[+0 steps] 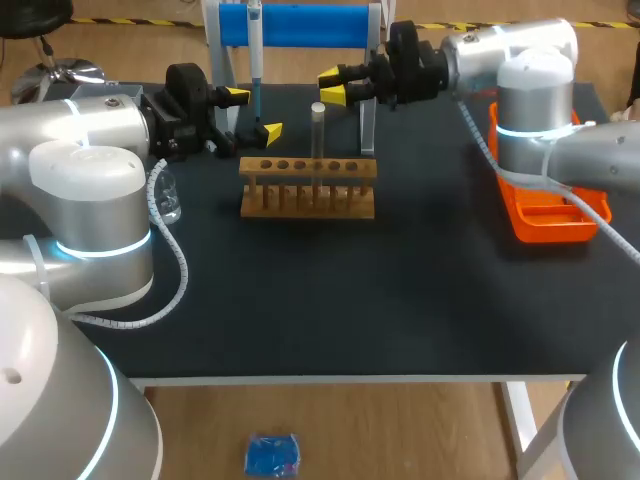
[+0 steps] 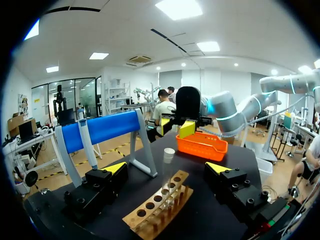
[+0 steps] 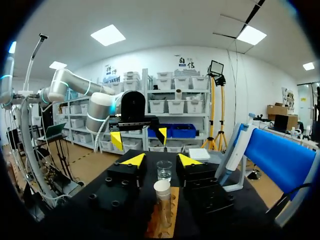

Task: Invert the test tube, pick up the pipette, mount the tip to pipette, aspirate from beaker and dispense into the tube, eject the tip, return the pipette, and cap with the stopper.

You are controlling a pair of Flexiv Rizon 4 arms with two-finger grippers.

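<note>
Tube axis: test tube (image 1: 318, 135) upright in rack (image 1: 308, 190), upper middle of the frame.
Nearer tool: right gripper (image 1: 333, 84), fingers apart, just above the tube's top.
Other tool: left gripper (image 1: 253, 113), fingers apart, left of the tube.

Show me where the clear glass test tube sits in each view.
Head view: clear glass test tube upright in the wooden rack, mid-table.
Left wrist view: ahead of the left hand, in the rack, tube.
Right wrist view: ahead of the right hand, in the rack, tube.
Shared landmark: the wooden rack.
</note>
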